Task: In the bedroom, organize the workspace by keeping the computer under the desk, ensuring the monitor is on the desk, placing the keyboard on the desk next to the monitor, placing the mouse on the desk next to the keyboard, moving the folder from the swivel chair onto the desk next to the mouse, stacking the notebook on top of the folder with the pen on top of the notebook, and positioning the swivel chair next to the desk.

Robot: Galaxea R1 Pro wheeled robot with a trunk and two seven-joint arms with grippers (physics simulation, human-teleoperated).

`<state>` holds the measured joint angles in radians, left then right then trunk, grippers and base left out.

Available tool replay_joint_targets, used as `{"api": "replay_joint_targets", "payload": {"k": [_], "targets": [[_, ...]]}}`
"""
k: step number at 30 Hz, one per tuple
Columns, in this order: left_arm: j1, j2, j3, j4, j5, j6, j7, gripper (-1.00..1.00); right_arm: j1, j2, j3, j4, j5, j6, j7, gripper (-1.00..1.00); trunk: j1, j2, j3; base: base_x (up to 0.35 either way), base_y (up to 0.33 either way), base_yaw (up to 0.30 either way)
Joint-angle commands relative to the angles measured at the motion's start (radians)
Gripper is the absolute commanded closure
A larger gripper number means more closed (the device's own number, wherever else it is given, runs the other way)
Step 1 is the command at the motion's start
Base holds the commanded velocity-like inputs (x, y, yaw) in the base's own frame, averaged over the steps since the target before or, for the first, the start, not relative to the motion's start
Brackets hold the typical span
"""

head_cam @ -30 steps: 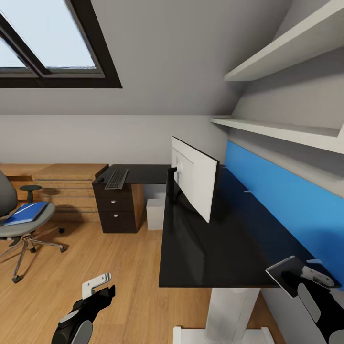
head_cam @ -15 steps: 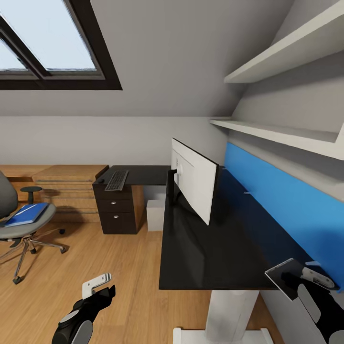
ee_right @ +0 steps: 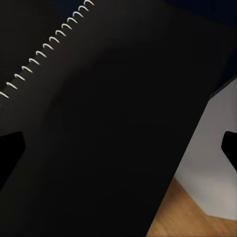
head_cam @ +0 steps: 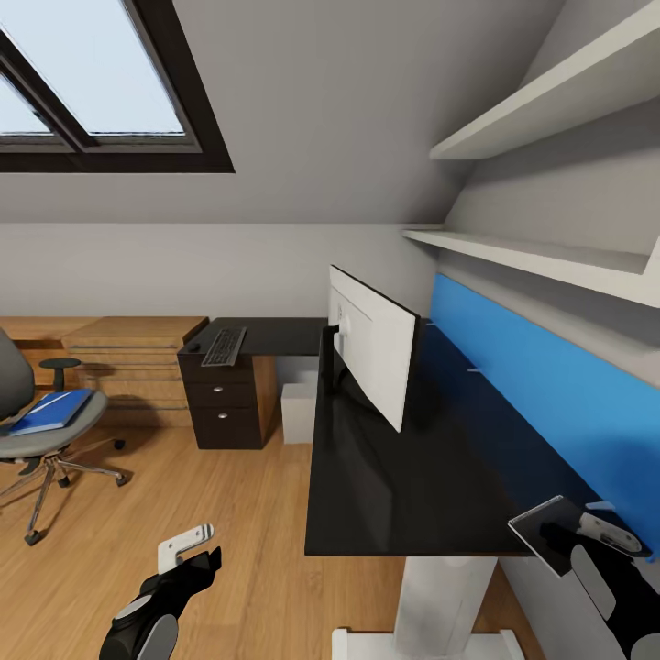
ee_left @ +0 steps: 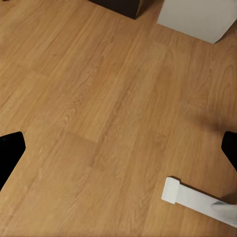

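Observation:
The monitor [head_cam: 371, 353] stands on the black desk [head_cam: 394, 477], its pale back toward me. The keyboard [head_cam: 223, 345] and the mouse [head_cam: 193, 346] lie on the far wing above the drawers. The computer [head_cam: 298, 412] sits under the desk. At the left the blue folder [head_cam: 50, 410] rests on the swivel chair [head_cam: 46, 431]. The notebook [head_cam: 536, 530] sits at the desk's near right corner, and its spiral binding [ee_right: 49, 46] shows in the right wrist view. My right gripper [head_cam: 587, 536] [ee_right: 118, 150] is open right over it. My left gripper [head_cam: 194, 548] [ee_left: 118, 153] hangs open above the floor. The pen is out of view.
Low wooden shelving [head_cam: 128, 353] lines the far wall left of the drawer unit [head_cam: 225, 403]. A blue wall panel [head_cam: 550, 385] runs behind the desk, with white shelves [head_cam: 550, 252] above it. The white pedestal leg [head_cam: 445, 596] stands close in front, and its foot [ee_left: 197, 200] shows on the wooden floor [head_cam: 211, 486].
The whole head view has shifted down by a few pixels, so the camera moved a little. Both arms and all the objects hold their places.

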<state>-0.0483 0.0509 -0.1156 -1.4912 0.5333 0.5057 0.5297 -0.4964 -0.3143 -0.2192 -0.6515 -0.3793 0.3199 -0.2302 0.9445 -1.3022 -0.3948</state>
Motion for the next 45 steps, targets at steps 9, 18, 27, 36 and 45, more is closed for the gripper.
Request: {"api": "replay_joint_targets", "payload": {"k": [9,18,27,36,45], "targets": [[-0.001,0.001,-0.002,-0.001,0.01,0.002,0.01,-1.0,0.0,0.0,-0.001,-0.019,-0.01,0.004,-0.003,-1.0,0.0,-0.001,-0.001,0.0,0.0,0.0],[-0.001,0.0,-0.002,-0.001,0.01,0.001,0.009,-1.0,0.039,0.014,-0.006,-0.278,-0.017,0.026,0.003,-1.0,0.0,-0.001,-0.001,0.0,0.0,0.0],[-0.001,0.001,-0.002,-0.001,0.01,0.0,0.01,-1.0,0.073,0.043,-0.006,-0.341,-0.024,0.055,0.004,-1.0,0.0,-0.001,-0.001,-0.237,0.0,0.0],[-0.001,0.001,-0.002,-0.001,0.01,0.0,0.01,-1.0,0.075,0.063,-0.01,-0.342,-0.061,0.066,0.006,-1.0,0.0,-0.001,-0.001,-0.329,0.0,0.0],[-0.001,0.003,-0.001,-0.004,0.01,0.001,0.011,-1.0,0.076,0.061,-0.012,-0.289,-0.349,0.12,0.04,-1.0,0.0,-0.001,-0.001,-0.15,0.0,0.0]]}}
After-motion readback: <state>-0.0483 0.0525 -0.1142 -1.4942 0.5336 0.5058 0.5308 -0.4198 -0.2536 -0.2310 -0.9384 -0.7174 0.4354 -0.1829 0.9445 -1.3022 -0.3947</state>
